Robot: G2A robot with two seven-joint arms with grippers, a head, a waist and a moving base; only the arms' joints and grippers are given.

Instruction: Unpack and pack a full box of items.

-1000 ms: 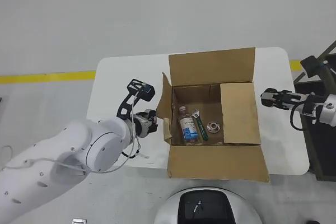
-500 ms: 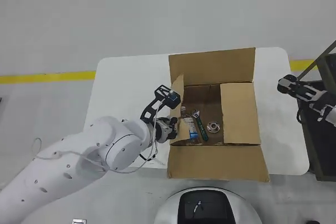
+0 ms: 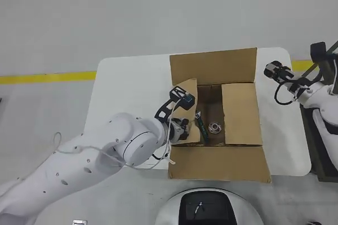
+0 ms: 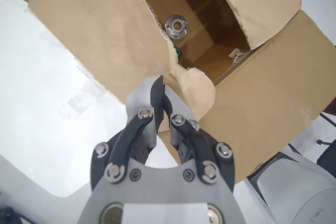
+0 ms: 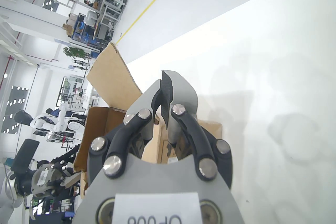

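Observation:
The cardboard box [image 3: 219,163] stands open on the white table [image 3: 129,84]. Its left flap [image 3: 188,89] is folded in over the opening. My left gripper [image 3: 183,130] [image 4: 160,83] is shut on that left flap [image 4: 92,25] at its torn edge. On the box floor lie a metal flange [image 3: 215,127] [image 4: 176,26] and a green-handled wrench [image 3: 201,126]. From above, most of the wrench's green handle [image 4: 178,51] shows beside the flap. My right gripper [image 3: 268,70] [image 5: 164,83] hangs shut and empty over the table, beyond the box's back right corner.
The box's back flap and front flap lie spread outward; the right flap is folded in over the opening's right part. The box [image 5: 105,109] shows behind my right gripper. A dark green frame [image 3: 327,56] stands just off the table's right edge. Bare tabletop lies left of the box.
My left gripper took hold of the left flap and swung it rightward over the opening, covering the bottle. My right gripper drew away, then moved toward the table's back edge.

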